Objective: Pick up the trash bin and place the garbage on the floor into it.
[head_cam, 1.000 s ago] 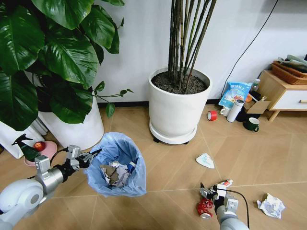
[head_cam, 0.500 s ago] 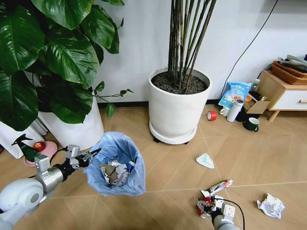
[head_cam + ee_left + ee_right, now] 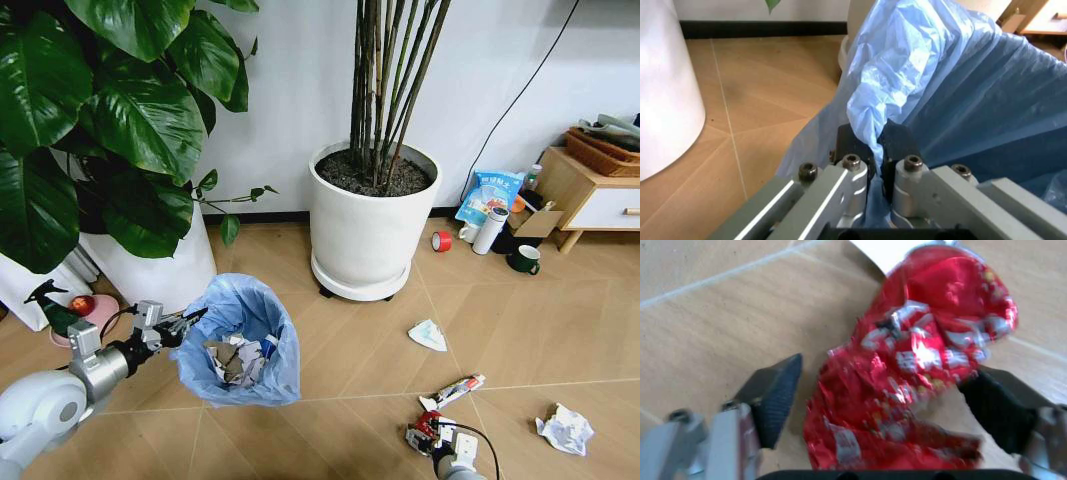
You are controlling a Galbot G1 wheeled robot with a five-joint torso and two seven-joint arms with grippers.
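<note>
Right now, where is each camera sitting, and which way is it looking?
Head view: up on the robot's head, looking forward and down at the floor, the trash bin and scattered garbage; both arms show, left gripper on the bin's rim, right gripper low over a red wrapper.
Left wrist view: on the left wrist, looking along its fingers pinching the bin's blue bag.
Right wrist view: on the right wrist, looking down at the red wrapper between open fingers.
Shared: the bin in head and left wrist views; the wrapper in head and right wrist views.
</note>
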